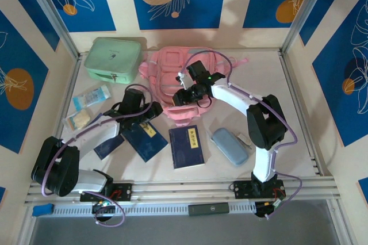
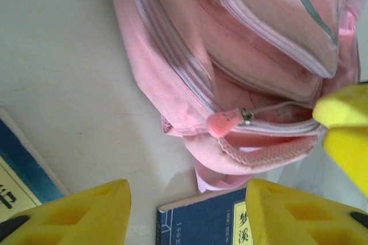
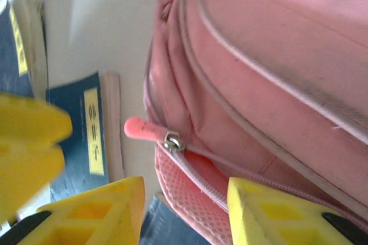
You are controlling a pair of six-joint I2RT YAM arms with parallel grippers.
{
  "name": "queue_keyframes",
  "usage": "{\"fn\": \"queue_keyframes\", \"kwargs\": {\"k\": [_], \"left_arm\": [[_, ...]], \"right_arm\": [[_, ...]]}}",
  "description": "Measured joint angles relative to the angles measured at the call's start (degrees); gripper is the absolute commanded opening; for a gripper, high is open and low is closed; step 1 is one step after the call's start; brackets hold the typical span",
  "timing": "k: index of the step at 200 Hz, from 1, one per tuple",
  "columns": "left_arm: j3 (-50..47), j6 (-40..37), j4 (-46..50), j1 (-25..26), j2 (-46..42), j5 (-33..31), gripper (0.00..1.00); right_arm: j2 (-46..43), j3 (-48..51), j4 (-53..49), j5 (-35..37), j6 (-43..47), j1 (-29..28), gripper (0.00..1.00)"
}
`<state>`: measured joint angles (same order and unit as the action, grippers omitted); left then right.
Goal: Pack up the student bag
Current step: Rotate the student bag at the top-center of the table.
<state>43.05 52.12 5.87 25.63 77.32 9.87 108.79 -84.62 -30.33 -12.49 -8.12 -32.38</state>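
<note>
The student bag [image 1: 172, 72], a pink backpack, lies at the back middle of the table. Both grippers meet at its near edge, where a zip stands partly open. My left gripper [image 1: 154, 111] [image 2: 187, 210] is open above the table, just short of the bag, with nothing between its yellow fingers [image 2: 86, 213]. My right gripper [image 1: 179, 98] [image 3: 184, 210] is open, its jaws either side of the pink mesh lip below the zip opening. The pink zip pull [image 2: 224, 122] [image 3: 141, 129] sticks out at the end of the zip, free of both grippers.
Dark blue books [image 1: 187, 146] [image 1: 144, 137] [image 1: 108, 146] lie in front of the bag; one reaches under my left gripper [image 2: 201, 222]. A grey-blue pencil case [image 1: 230, 145] lies at the right, a mint green case [image 1: 113, 60] at the back left, two small packets [image 1: 92, 96] [image 1: 79, 119] at the left.
</note>
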Motion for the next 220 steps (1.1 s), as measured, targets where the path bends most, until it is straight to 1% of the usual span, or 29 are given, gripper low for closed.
{"fn": "queue_keyframes", "kwargs": {"k": [21,40,81,120,137,147,156,173,187,220], "left_arm": [[-0.1,0.2,-0.9,-1.3,0.0,0.2,0.56],[-0.1,0.1,-0.9,-1.8,0.0,0.5,0.57],[-0.1,0.0,-0.8,-2.8,0.0,1.9,0.59],[-0.1,0.0,-0.9,-3.7,0.1,3.1,0.59],[-0.1,0.0,-0.9,-4.2,0.1,3.7,0.59],[-0.1,0.0,-1.0,-4.4,0.1,3.7,0.59],[-0.1,0.0,-1.0,-4.6,0.1,4.0,0.59],[-0.1,-0.1,-1.0,-4.9,0.1,4.7,0.59],[-0.1,0.0,-1.0,-5.1,0.1,5.2,0.59],[-0.1,0.9,-2.8,-5.2,0.0,7.7,0.59]], "right_arm": [[1.2,-0.1,0.1,-4.4,8.5,0.9,0.48],[2.9,-0.1,0.1,-6.5,14.4,1.4,0.50],[7.1,-0.1,-0.1,-10.0,22.9,1.7,0.49],[7.9,-0.1,0.0,-9.3,29.4,1.2,0.31],[7.9,0.0,0.2,-7.8,31.8,0.7,0.17],[7.9,0.4,0.9,-6.8,34.0,0.3,0.11],[7.4,1.6,2.2,-5.8,34.9,-0.1,0.07],[5.2,4.9,4.8,-3.8,37.2,-1.3,0.04],[1.7,8.5,8.2,-0.6,38.7,-2.8,0.00],[-7.3,16.9,19.1,7.9,42.1,-7.1,0.00]]}}
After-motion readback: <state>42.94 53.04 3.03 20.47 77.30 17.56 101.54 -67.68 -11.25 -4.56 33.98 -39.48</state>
